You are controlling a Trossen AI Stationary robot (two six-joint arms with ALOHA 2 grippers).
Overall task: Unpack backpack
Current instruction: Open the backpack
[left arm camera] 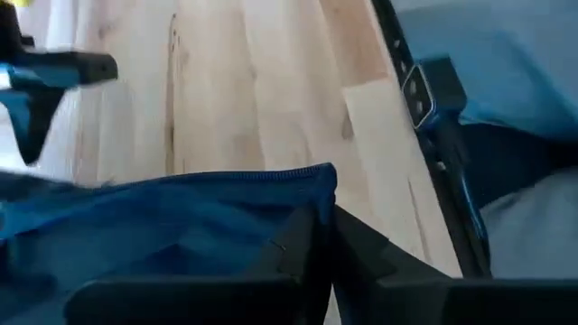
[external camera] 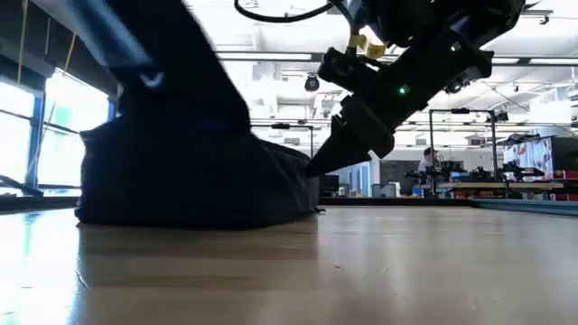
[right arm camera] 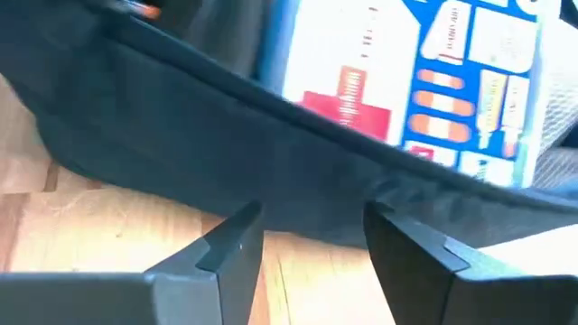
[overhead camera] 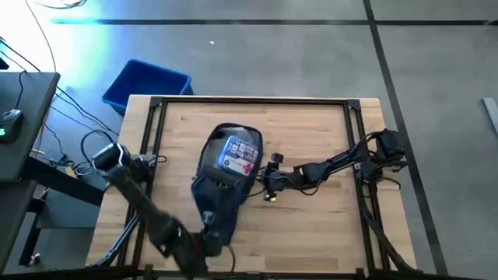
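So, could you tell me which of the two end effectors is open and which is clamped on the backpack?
The right end effector is open, fingers apart beside the soft dark navy fabric backpack. The left end effector is pinched on its near edge.

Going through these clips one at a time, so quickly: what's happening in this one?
A dark navy backpack lies open on the wooden table, with a white, blue and red printed package showing in its opening. The left hand is shut on the backpack's near edge, holding the fabric. The right hand, fingers open, sits low beside the bag's open side, pointed at the package but not touching it yet. Nothing has been taken out so far. A blue bin stands off the table's far left corner.
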